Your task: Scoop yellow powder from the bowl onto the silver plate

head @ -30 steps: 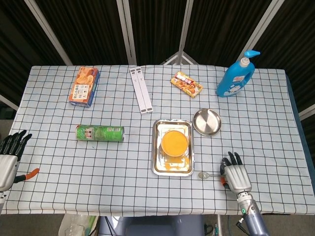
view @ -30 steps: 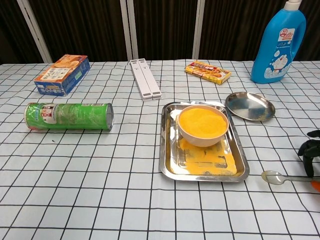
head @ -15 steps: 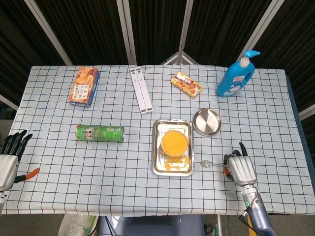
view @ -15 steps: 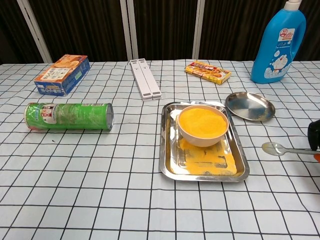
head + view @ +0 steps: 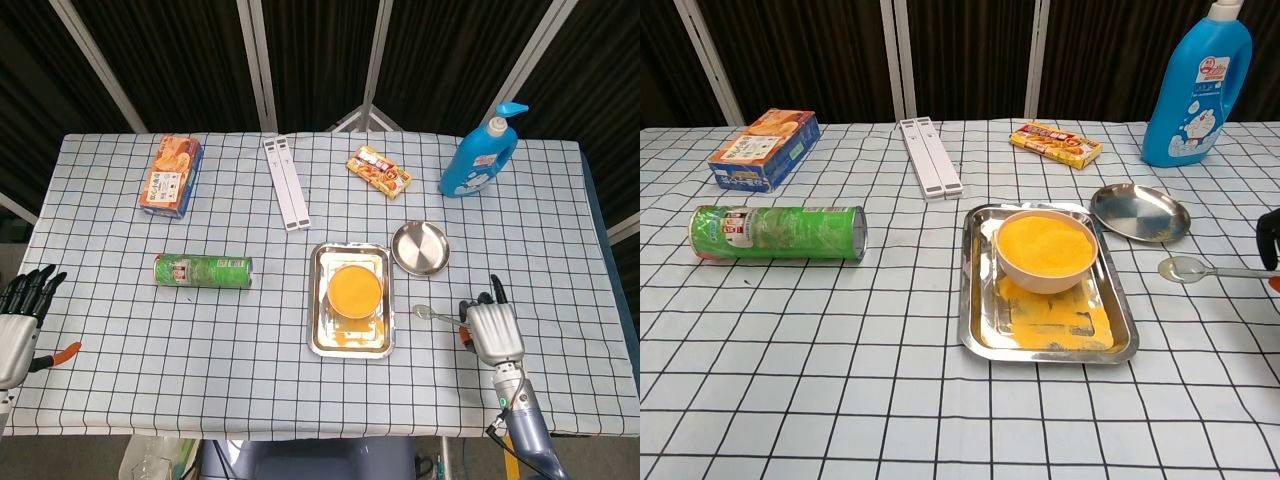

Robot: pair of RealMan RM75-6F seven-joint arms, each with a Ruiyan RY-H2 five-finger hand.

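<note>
A white bowl (image 5: 355,291) (image 5: 1045,251) heaped with yellow powder stands in a steel tray (image 5: 322,335) (image 5: 977,331) smeared with spilled powder. The round silver plate (image 5: 420,248) (image 5: 1139,212) lies just right of the tray's far end. My right hand (image 5: 493,331) (image 5: 1269,240) holds a spoon (image 5: 434,314) (image 5: 1202,269) by its handle, its empty bowl pointing left, raised between the tray and the plate's near side. My left hand (image 5: 18,323) hangs open at the table's left edge, seen only in the head view.
A green chip can (image 5: 202,270) (image 5: 778,233) lies on its side left of the tray. At the back are an orange-blue box (image 5: 171,176), a white folded bar (image 5: 286,183), a snack packet (image 5: 380,170) and a blue bottle (image 5: 481,153). An orange tip is on my left thumb.
My right hand lifted the spoon off the cloth and carried it away from the front edge, towards the plate. The left hand stayed put.
</note>
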